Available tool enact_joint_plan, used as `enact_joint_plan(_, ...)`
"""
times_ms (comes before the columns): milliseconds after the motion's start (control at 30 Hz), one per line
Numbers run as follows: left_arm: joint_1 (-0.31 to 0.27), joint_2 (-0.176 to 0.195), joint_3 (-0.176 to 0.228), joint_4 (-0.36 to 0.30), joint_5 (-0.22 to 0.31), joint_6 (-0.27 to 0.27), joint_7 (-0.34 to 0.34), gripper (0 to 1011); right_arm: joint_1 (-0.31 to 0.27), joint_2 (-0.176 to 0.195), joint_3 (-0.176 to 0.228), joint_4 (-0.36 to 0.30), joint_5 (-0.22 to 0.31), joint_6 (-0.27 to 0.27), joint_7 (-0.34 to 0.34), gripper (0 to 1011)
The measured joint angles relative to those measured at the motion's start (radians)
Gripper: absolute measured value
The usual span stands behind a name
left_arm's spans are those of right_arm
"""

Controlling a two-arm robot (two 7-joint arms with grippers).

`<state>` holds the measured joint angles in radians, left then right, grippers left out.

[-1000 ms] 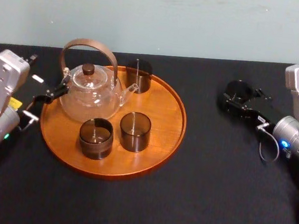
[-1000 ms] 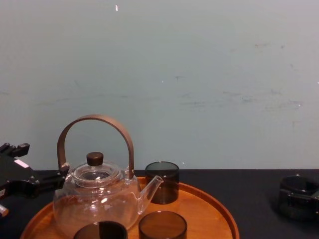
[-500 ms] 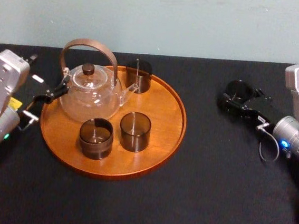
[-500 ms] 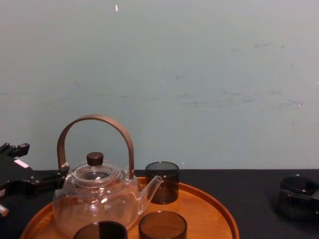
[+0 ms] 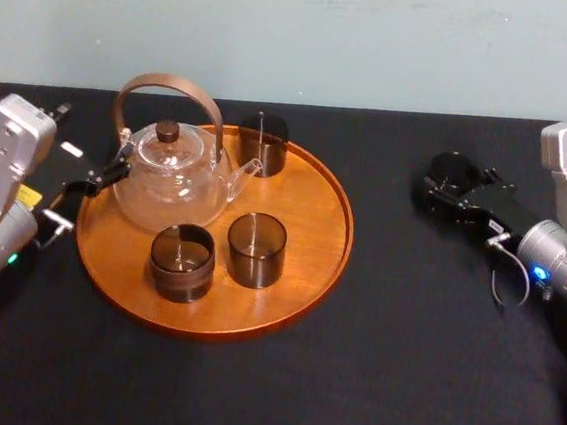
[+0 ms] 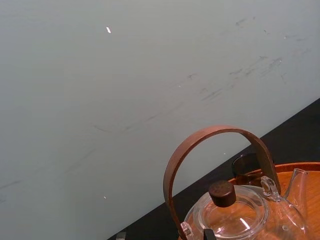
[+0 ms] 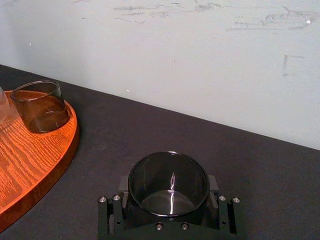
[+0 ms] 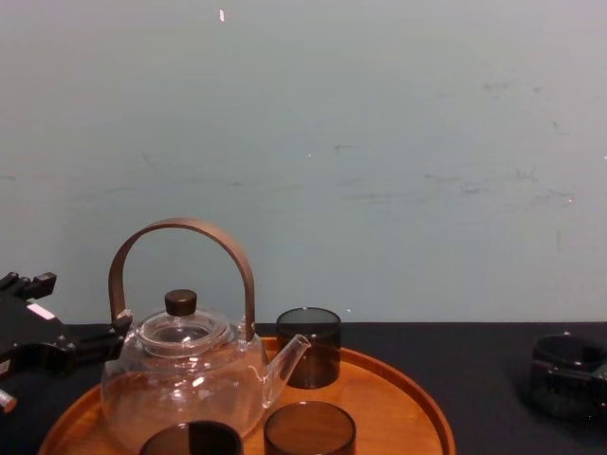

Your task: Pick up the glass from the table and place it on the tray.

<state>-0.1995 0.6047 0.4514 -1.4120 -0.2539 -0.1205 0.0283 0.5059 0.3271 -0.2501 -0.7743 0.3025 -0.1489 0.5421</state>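
Note:
A dark smoked glass [image 5: 454,170] is over the black table [image 5: 389,363], well right of the round orange-brown tray [image 5: 303,214]. My right gripper [image 5: 445,188] is shut on it. In the right wrist view the glass [image 7: 168,182] fills the gap, with a finger against each side. The chest view shows the glass [image 8: 567,372] low at the right edge. I cannot tell whether its base touches the table. My left gripper [image 5: 79,198] rests open by the tray's left rim, beside the teapot.
On the tray stand a glass teapot [image 5: 171,177] with a brown arched handle and three dark glasses: one at the back [image 5: 262,142] and two at the front [image 5: 256,250] [image 5: 182,261]. The tray's right edge is bare wood. Bare black table lies between tray and right gripper.

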Motion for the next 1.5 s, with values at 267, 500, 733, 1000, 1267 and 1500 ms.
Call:
enact_joint_plan(267,0.0,0.0,0.0,0.0,0.0,0.0,0.0,1001,0.0,0.0,0.0,0.0,0.0,0.0,0.0,904)
enact_joint_plan(500,0.0,0.0,0.0,0.0,0.0,0.0,0.0,1001,0.0,0.0,0.0,0.0,0.0,0.0,0.0,904)
enact_joint_plan(733,0.0,0.0,0.0,0.0,0.0,0.0,0.0,1001,0.014,-0.003,-0.002,0.019,0.008,0.0,0.028,904)
enact_joint_plan(1000,0.0,0.0,0.0,0.0,0.0,0.0,0.0,1001,0.016,0.004,-0.013,-0.02,0.028,0.027,0.069,904)
enact_joint_plan(1267,0.0,0.0,0.0,0.0,0.0,0.0,0.0,1001,0.014,0.013,-0.042,-0.083,0.032,0.051,0.087,904)
enact_joint_plan(1500,0.0,0.0,0.0,0.0,0.0,0.0,0.0,1002,0.025,0.008,-0.076,-0.099,0.039,0.061,0.109,904)
